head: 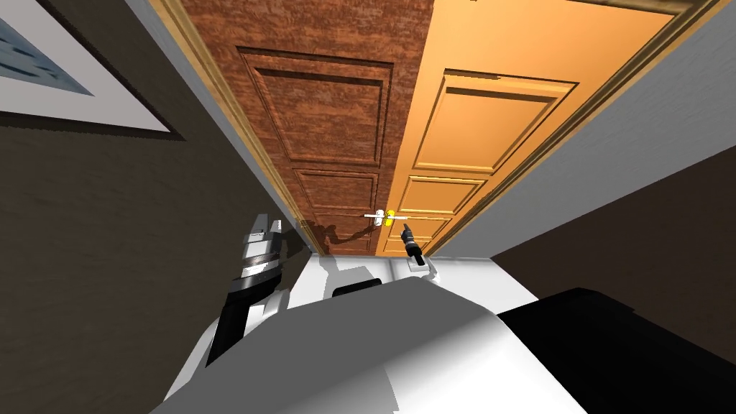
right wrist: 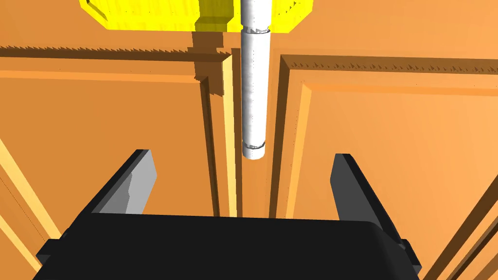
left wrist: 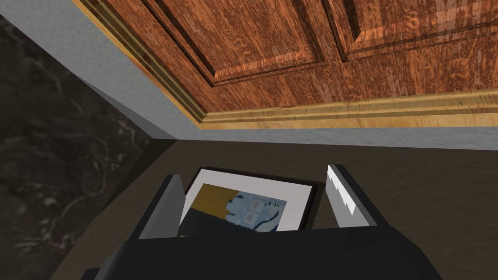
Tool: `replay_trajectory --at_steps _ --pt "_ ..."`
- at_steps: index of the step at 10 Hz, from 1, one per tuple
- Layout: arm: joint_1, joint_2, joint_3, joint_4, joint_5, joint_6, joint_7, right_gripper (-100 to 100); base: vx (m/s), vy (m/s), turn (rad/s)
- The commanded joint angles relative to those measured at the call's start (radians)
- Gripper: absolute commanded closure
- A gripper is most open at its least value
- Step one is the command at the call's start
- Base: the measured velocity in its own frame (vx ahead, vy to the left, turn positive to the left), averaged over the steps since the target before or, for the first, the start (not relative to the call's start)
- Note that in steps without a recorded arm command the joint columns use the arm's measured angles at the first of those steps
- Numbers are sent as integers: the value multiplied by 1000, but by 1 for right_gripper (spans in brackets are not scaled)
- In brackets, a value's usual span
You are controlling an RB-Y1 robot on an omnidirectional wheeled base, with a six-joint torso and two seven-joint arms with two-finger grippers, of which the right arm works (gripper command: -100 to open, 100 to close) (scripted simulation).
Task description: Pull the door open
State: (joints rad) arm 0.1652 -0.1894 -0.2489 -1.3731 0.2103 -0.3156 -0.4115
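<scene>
Light grey fingers of the left gripper [left wrist: 253, 172] stand wide apart with nothing between them. That arm is parked low at the left, close to the door frame [head: 280, 194].

Next right is the red-brown door leaf [head: 323, 86], shut, with a short white lever [head: 374, 214] at its inner edge.

At the seam is a yellow plate [right wrist: 146, 14], with the orange leaf's white handle [right wrist: 253, 97] running from it toward the right gripper [right wrist: 243, 170]. The jaws are spread wide and hold nothing. The handle's free end sits about level with the fingertips, centred between them and touching neither.

Right again is the orange door [head: 496, 86], the one to pull, closed in its frame.

Risks, as I judge them:
- Closing now would pinch only the handle's end. A round, smooth bar held that shallow could slip out at the first tug.
- Going deeper means sliding along the door face, and the dark gripper body looks near the panel. A slight inward drift could scrape or jam it.
- A straight pull without pressing the handle down may meet a latch that has not released, and the fingers would then slide off.
- I stand close. The orange leaf would swing toward my body and could be blocked partway unless the base backs away.
- The left arm lies near the brown leaf and is best kept out of the swing.
</scene>
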Motion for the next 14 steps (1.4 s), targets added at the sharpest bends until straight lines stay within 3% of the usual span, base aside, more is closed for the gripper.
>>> replay_trajectory --at_steps 1,5,9,10,14 --pt "19 -30 -26 13 -15 -9 -15 -100 90 28 41" --pt "21 -92 -82 75 -49 -35 -39 -100 152 -17 86" --pt "-1 -102 -74 97 -55 -52 -48 -100 156 -12 115" --pt "-1 -102 -74 97 -55 -52 -48 100 -12 -8 -30" --pt "-1 -102 -74 97 -55 -52 -48 100 -21 -4 5"
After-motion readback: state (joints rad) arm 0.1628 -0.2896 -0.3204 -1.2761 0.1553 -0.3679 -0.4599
